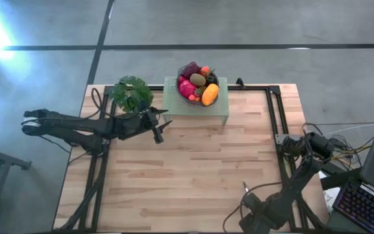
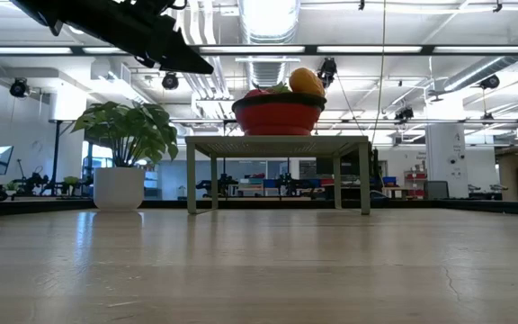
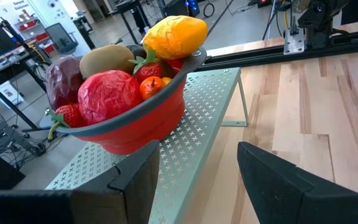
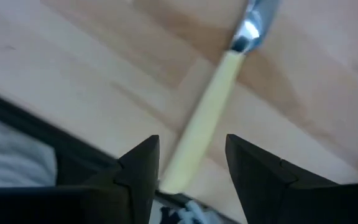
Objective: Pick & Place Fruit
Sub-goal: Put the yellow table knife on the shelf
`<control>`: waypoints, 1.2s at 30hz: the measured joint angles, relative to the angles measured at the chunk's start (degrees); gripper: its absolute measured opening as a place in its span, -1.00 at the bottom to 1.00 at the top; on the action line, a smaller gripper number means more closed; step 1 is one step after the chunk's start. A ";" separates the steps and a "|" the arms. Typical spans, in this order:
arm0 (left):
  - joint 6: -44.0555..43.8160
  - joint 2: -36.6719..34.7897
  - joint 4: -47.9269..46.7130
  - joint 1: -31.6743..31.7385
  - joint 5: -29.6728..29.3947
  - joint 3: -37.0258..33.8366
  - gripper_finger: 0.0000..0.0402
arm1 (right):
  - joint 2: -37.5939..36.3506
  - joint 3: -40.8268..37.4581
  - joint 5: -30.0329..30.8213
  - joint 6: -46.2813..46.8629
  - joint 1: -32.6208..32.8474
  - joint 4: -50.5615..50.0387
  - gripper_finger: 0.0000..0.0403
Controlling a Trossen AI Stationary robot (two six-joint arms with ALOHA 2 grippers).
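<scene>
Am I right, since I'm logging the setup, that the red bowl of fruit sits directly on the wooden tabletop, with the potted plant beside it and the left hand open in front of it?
Not quite. The red bowl of fruit sits on a small green stand raised above the wooden tabletop, as the low view shows. The potted plant is beside it, and the left hand is open in front of it.

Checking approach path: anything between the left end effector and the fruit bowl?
Only the green perforated stand under the red fruit bowl; left wrist view shows nothing else ahead of the left end effector.
</scene>
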 joint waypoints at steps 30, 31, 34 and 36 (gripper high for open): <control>0.01 0.00 0.00 0.02 0.00 -0.01 0.11 | 5.79 0.82 4.15 20.45 7.54 8.73 -0.14; 0.00 0.00 0.00 0.02 0.00 -0.02 0.11 | 6.48 1.31 3.69 20.59 7.54 8.54 -0.16; 0.00 0.02 -0.02 0.02 0.00 -0.02 0.11 | 8.28 1.98 3.05 20.81 7.40 8.23 -0.19; 0.01 0.02 -0.12 0.00 0.00 -0.02 0.11 | 8.69 2.01 2.84 21.54 7.21 8.17 -0.22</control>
